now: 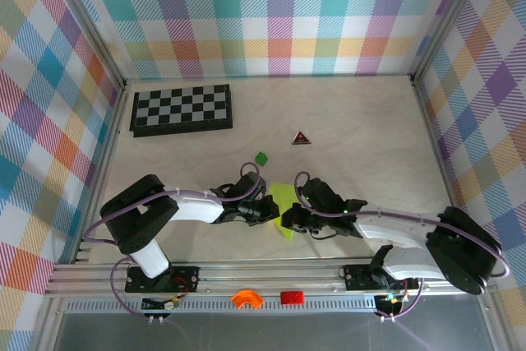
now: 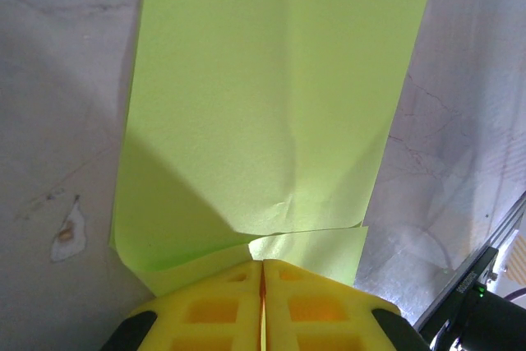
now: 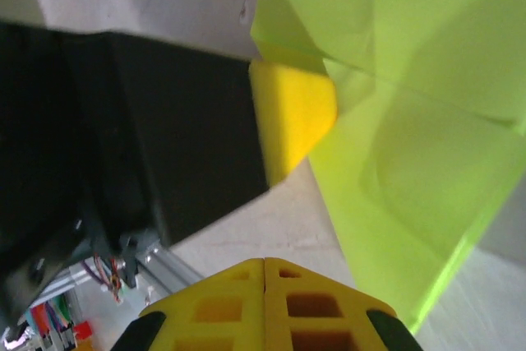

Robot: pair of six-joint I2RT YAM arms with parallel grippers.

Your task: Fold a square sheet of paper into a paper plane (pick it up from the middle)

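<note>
So, mid-fold I reckon: the paper plane sits on the worktop between my arms, left pincer clenched at its creased edge, right pincer clenched empty just beside it, and next it needs a careful pinch at the middle.

Pastel multicolour plaid walls on three sides (back, left, right). Pale cream marble-look counter, faint marks on surface. Silver aluminium rail along near edge. Bright, even light, soft shadows.
</note>
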